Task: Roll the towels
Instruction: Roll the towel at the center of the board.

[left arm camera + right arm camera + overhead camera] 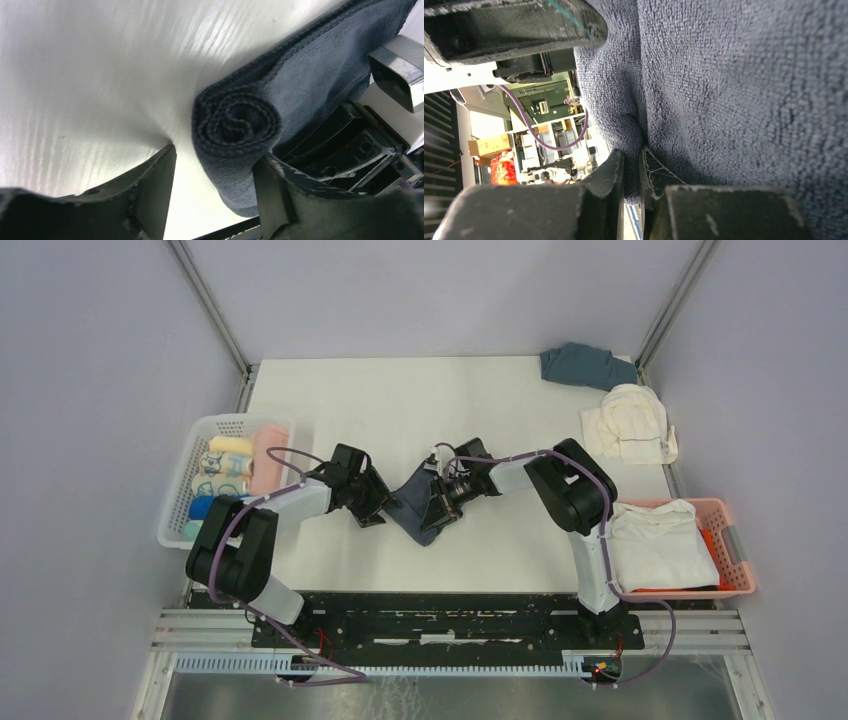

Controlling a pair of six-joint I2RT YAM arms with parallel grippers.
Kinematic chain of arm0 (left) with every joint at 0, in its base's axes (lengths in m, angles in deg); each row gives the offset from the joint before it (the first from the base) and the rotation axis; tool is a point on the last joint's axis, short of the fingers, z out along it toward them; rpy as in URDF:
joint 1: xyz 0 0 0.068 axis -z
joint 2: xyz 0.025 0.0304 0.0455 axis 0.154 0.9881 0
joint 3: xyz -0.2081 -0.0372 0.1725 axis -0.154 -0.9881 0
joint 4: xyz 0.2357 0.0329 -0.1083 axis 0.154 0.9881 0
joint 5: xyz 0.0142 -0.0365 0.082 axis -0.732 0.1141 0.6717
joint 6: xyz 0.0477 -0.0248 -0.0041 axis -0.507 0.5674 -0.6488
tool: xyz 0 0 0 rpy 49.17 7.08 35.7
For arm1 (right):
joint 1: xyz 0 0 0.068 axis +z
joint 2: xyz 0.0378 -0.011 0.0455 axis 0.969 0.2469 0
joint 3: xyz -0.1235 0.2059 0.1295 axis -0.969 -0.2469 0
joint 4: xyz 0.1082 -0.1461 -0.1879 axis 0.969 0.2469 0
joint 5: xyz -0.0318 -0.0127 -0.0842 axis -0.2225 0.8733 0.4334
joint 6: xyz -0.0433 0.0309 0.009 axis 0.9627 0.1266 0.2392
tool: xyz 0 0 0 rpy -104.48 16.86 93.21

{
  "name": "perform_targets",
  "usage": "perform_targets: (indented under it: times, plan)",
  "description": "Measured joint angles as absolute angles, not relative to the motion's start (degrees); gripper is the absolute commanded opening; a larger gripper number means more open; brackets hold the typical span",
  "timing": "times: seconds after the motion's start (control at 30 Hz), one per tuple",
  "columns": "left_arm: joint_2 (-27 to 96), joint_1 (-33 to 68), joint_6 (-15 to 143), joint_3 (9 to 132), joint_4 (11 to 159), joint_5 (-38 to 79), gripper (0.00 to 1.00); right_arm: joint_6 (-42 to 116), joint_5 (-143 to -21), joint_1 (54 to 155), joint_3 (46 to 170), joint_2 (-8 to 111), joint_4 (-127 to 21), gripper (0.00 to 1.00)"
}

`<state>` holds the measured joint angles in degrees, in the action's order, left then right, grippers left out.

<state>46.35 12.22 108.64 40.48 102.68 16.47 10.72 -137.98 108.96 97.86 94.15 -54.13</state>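
Dark navy terry-cloth towel [418, 512], centre frame: rolled end between parted fingers of left end effector [215, 156]; right end effector [631, 156] clamped on its cloth.

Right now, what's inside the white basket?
The basket holds rolls: cream, pink, patterned, blue, teal. Whatever lies beneath them is covered.

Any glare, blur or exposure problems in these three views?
Top view: even light, soft shadows, sharp. Left wrist: streaky glare smears the table; the dark towel shows a crisp rolled end, while the near fingers are dark and soft. Right wrist: the towel's pile fills the frame in focus; the background is bright and blurred.
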Motion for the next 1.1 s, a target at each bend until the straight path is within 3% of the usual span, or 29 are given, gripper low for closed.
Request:
perform_targets:
  times: [0.1, 0.23, 0.5, 0.73, 0.9, 1.1]
  plan:
    - [48.7, 12.1, 108.6, 42.2, 102.3, 16.3, 0.59, 11.0, -137.5, 108.9, 97.9, 94.0, -53.5, 0.2]
    - [50.9, 12.2, 108.6, 44.0, 102.2, 16.2, 0.58, 12.9, -134.3, 108.9, 97.8, 91.7, -50.9, 0.36]
    - [52.7, 12.2, 108.6, 45.8, 102.2, 16.2, 0.58, 22.0, -114.5, 110.1, 96.4, 77.0, -41.7, 0.62]
    - [53.8, 12.5, 108.5, 47.2, 103.0, 16.1, 0.58, 31.5, -91.2, 121.8, 98.6, 68.1, -35.1, 0.64]
    - [54.1, 12.5, 108.5, 47.5, 103.2, 16.0, 0.58, 36.5, -78.5, 131.4, 99.9, 68.2, -33.9, 0.66]
    - [54.3, 12.6, 108.5, 47.6, 103.2, 15.9, 0.59, 40.8, -68.8, 135.7, 101.4, 72.0, -33.3, 0.66]
